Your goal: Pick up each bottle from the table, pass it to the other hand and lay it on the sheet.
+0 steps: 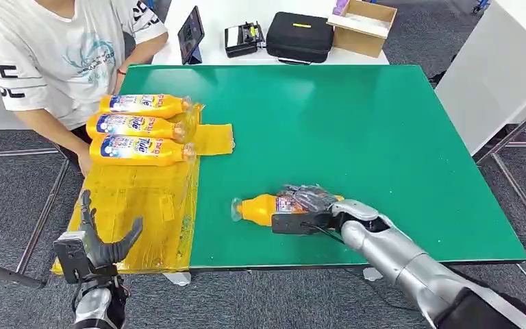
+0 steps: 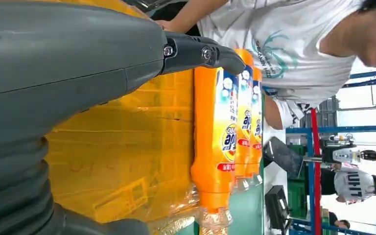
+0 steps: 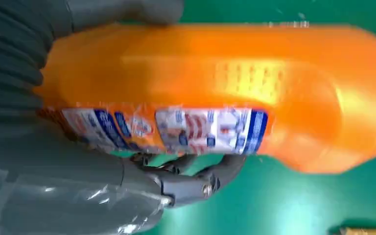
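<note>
Head view: right hand (image 1: pixel 315 209) wraps its fingers (image 3: pixel 196 183) round an orange detergent bottle (image 1: pixel 267 208) lying on the green surface (image 1: pixel 356 123) at about 6 o'clock, cap toward 9. Left hand (image 1: pixel 99 243) at 8 o'clock, fingers spread, grasping nothing, over the yellow sheet (image 1: pixel 144 205). Three more bottles (image 1: pixel 140 127) lie side by side at the sheet's far end, near a seated person (image 1: pixel 61 55).
</note>
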Available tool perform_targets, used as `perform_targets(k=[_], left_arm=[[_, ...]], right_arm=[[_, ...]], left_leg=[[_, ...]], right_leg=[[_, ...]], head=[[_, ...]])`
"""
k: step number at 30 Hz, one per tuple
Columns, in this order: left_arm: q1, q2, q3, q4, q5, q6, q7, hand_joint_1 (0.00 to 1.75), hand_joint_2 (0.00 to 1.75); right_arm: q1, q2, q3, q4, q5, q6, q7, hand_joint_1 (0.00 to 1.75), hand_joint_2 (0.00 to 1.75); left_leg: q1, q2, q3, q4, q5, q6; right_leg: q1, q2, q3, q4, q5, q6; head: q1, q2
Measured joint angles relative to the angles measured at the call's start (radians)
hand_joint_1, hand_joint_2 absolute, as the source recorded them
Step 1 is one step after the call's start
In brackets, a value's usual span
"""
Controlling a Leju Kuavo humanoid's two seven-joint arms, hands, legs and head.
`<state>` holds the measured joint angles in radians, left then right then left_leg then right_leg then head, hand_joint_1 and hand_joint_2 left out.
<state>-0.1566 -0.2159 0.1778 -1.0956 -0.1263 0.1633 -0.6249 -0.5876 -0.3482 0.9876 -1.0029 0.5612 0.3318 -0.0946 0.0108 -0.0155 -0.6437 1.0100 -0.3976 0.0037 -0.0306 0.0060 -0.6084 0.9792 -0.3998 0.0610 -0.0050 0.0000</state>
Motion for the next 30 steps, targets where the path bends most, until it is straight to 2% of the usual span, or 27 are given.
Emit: perform_targets(k=[4, 10, 17, 19, 22, 25, 28, 30], left_arm=[[-0.002, 0.0, -0.004, 0.008, 0.001, -0.001, 0.001, 0.0, 1.75], [-0.006, -0.001, -0.004, 0.021, 0.01, -0.003, 0.005, 0.0, 1.75], [-0.005, -0.001, -0.004, 0.027, 0.013, -0.01, 0.005, 0.0, 1.75], [-0.001, -0.004, -0.004, 0.026, 0.014, -0.014, 0.008, 0.0, 1.75], [0.013, -0.009, -0.003, 0.013, 0.021, -0.021, 0.013, 0.0, 1.75], [0.031, -0.017, -0.003, -0.011, 0.032, -0.033, 0.026, 0.0, 1.75], [0.052, -0.023, -0.004, -0.042, 0.042, -0.041, 0.04, 0.0, 1.75], [0.056, -0.026, -0.005, -0.054, 0.043, -0.042, 0.044, 0.0, 1.75]], right_arm=[[-0.034, -0.029, 0.047, 0.0, -0.014, 0.032, 0.003, 1.75, 1.75], [-0.055, -0.039, 0.093, 0.0, -0.028, 0.017, 0.003, 1.75, 1.75], [-0.018, -0.026, 0.1, -0.003, -0.042, -0.159, -0.013, 1.75, 1.75], [0.039, -0.001, 0.056, -0.018, -0.012, -0.291, -0.015, 1.75, 1.75], [0.144, 0.068, -0.046, -0.072, 0.049, -0.408, -0.023, 1.75, 1.75], [0.25, 0.15, -0.168, -0.154, 0.087, -0.562, -0.075, 1.75, 1.75], [0.317, 0.233, -0.294, -0.258, 0.13, -0.596, -0.076, 1.75, 1.75], [0.34, 0.259, -0.339, -0.294, 0.138, -0.593, -0.078, 1.75, 1.75]], left_leg=[[0.0, 0.0, 0.0, 0.0, 0.0, 0.0], [0.0, 0.0, 0.0, 0.0, 0.0, 0.0], [0.0, 0.0, 0.0, 0.0, 0.0, 0.0], [0.0, -0.001, -0.001, 0.0, 0.0, 0.0], [0.0, 0.0, -0.001, 0.0, -0.001, -0.001], [0.002, -0.001, -0.002, 0.0, -0.001, -0.001], [0.002, 0.0, -0.002, 0.0, -0.001, -0.001], [0.002, -0.001, -0.002, 0.0, -0.001, -0.001]], right_leg=[[0.0, 0.0, 0.0, 0.0, 0.0, 0.0], [0.0, 0.0, 0.0, 0.0, 0.0, 0.0], [0.0, 0.0, 0.0, 0.0, 0.0, 0.0], [0.001, 0.0, 0.0, 0.0, 0.0, 0.0], [0.001, 0.0, -0.001, 0.0, 0.0, 0.0], [0.002, 0.0, -0.002, 0.0, -0.001, -0.001], [0.002, 0.0, -0.003, 0.0, -0.001, -0.001], [0.001, -0.001, -0.003, 0.0, -0.002, -0.001]], head=[[0.0, 0.0], [0.0, 0.0], [0.0, 0.0], [0.0, 0.0], [-0.001, 0.0], [0.0, 0.0], [-0.001, 0.0], [0.0, 0.0]])
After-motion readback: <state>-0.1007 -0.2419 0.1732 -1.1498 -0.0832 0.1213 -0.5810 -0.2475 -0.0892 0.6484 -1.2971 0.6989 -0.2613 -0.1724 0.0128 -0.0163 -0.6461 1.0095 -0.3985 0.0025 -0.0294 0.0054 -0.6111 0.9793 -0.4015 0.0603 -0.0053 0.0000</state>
